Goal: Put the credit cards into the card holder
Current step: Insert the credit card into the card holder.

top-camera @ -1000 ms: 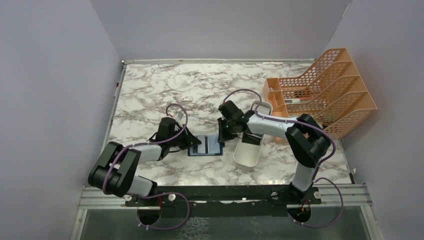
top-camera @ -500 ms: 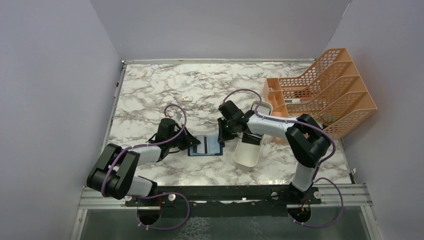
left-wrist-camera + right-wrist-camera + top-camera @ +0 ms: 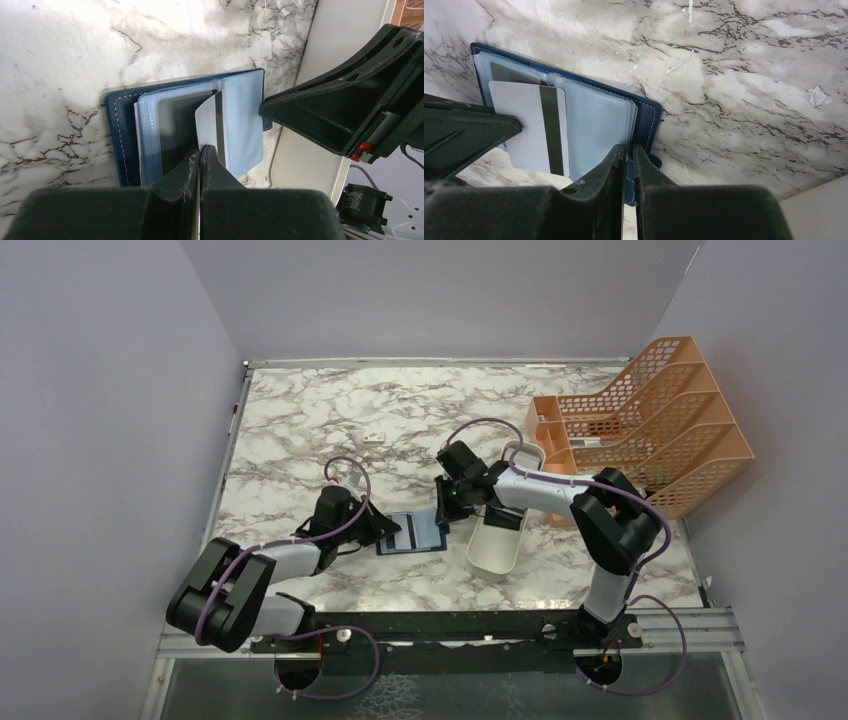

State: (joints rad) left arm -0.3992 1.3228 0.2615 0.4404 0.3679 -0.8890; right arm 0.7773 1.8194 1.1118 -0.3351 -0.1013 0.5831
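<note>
Navy-blue card holder (image 3: 420, 533): lies open on the marble desk (image 3: 300, 420) between the two arms, pale blue inside facing up, clear sleeves showing.

Left tool (image 3: 200, 150): pressed together on the near edge of a light grey credit card (image 3: 207, 120) with a dark stripe. Holds it tilted over the middle of the holder, far end against the sleeves. Cannot tell whether that end sits inside a slot.

Dark card (image 3: 175, 125): sits in a sleeve on the side nearer the left tool, partly covered by the grey one.

Right tool (image 3: 628, 150): pinches the holder's right edge, fingers nearly together on the navy cover and sleeve ends. Faces the left tool across the holder in the top view, both low over the desk.

Long white tray (image 3: 490, 555): just right of the holder, under the right arm.

Orange mesh rack (image 3: 650, 430): far right corner, well apart.

Small white block (image 3: 374, 437): beyond the holder, apart from both tools.
</note>
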